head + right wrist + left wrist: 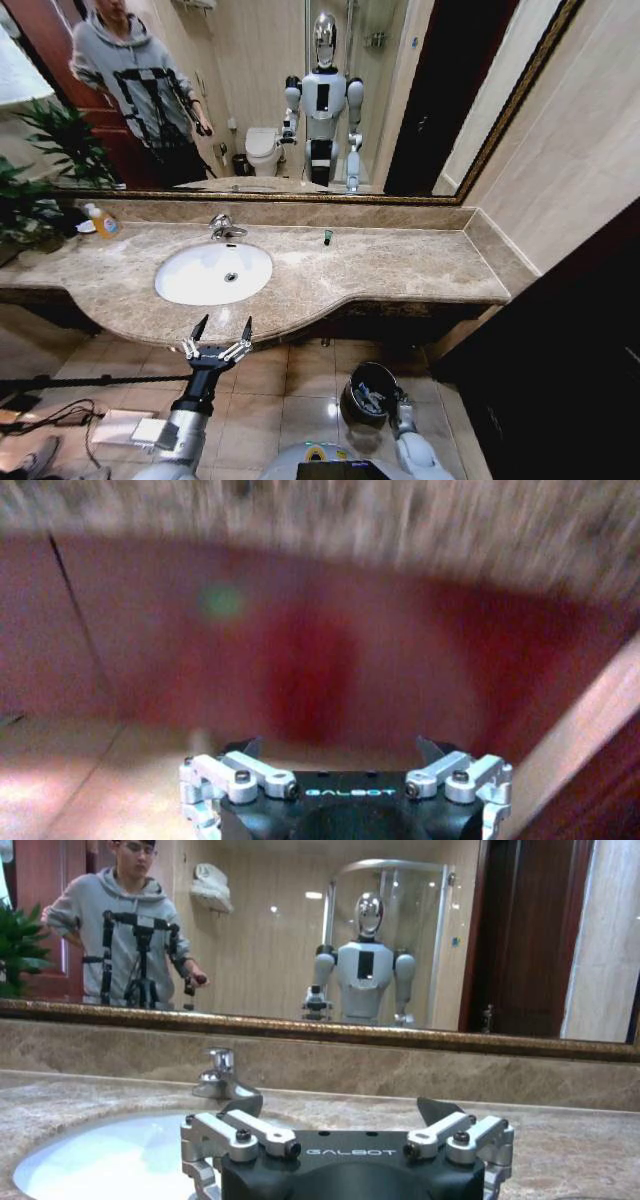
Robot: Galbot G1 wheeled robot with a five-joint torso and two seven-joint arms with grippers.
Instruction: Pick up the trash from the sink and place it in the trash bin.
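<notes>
Overhead, marble counter [400, 275] meets mirror [400, 90]; left gripper [221, 333] spread wide.

This is a bathroom, likely in a hotel or a home. A beige marble counter [380, 270] carries a white oval sink [213, 273] with a chrome faucet [224, 229], and a wide mirror [250, 90] in a dark gilt frame runs along the wall above it. The mirror reflects a white toilet [263, 150] and a glass shower enclosure [395, 930]. The floor [290, 395] is laid in tan tiles, and an orange soap bottle [103, 221] stands near a green plant [40, 170].
</notes>
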